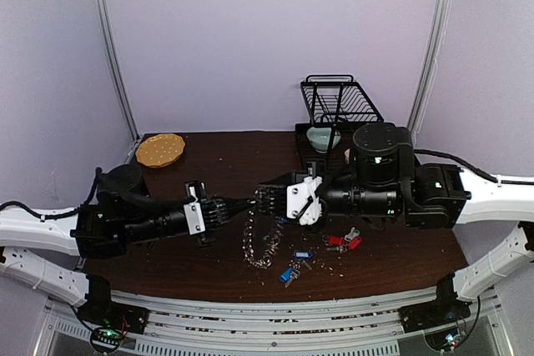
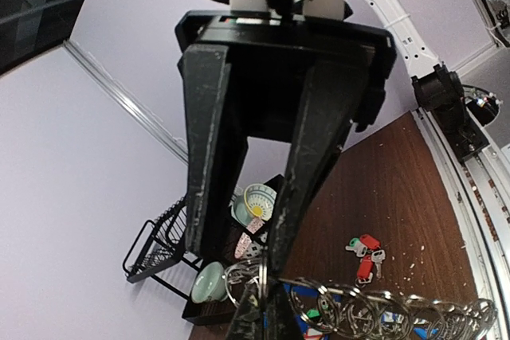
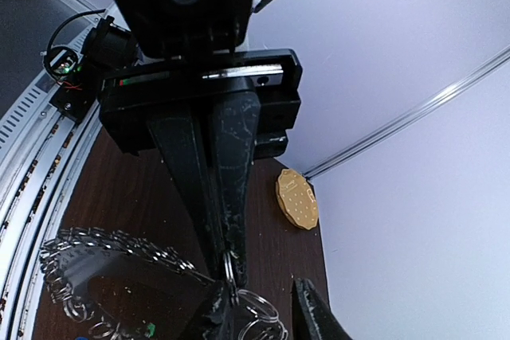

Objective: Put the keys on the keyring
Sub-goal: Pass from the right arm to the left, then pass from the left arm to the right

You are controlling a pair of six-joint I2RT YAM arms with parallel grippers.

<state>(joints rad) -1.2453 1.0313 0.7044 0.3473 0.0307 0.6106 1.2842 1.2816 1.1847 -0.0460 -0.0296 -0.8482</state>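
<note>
The keyring, a chain of linked silver rings, hangs from where both grippers meet above the table, and its lower end hangs above the wood. My left gripper is shut on one ring at the top of the chain; in the left wrist view its fingertips pinch that ring, with the keyring trailing right. My right gripper faces it, open, with loose rings between its fingers. Red-tagged keys and blue-tagged keys lie on the table near the chain.
A black dish rack with a teal bowl stands at the back right. A tan round disc lies at the back left corner. Small crumbs are scattered over the dark wooden table.
</note>
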